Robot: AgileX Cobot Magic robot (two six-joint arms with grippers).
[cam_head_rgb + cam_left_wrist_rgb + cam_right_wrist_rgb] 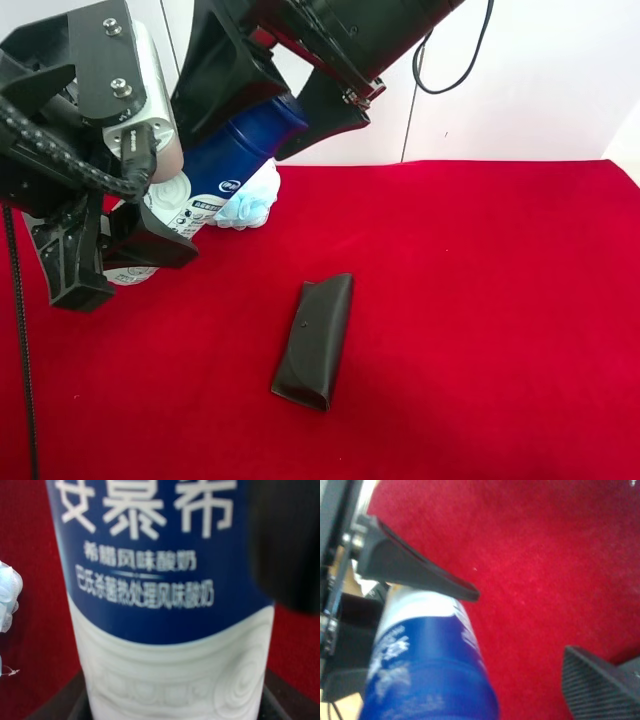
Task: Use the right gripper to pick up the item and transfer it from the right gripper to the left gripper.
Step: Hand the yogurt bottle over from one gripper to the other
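The left gripper (135,270) clamps the white lower end of the item (232,160). The right gripper (237,143) straddles its blue top, jaws spread, with a gap on one side. The bottle slants above red cloth (480,300), in front of a white wall (540,80). Both arms angle downward.

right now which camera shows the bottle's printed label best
The left wrist view: the bottle fills the frame, its white lettering on the blue band large, if slightly soft. The exterior high view shows the tilted bottle, print tiny. The right wrist view shows only a blurred blue-and-white side.
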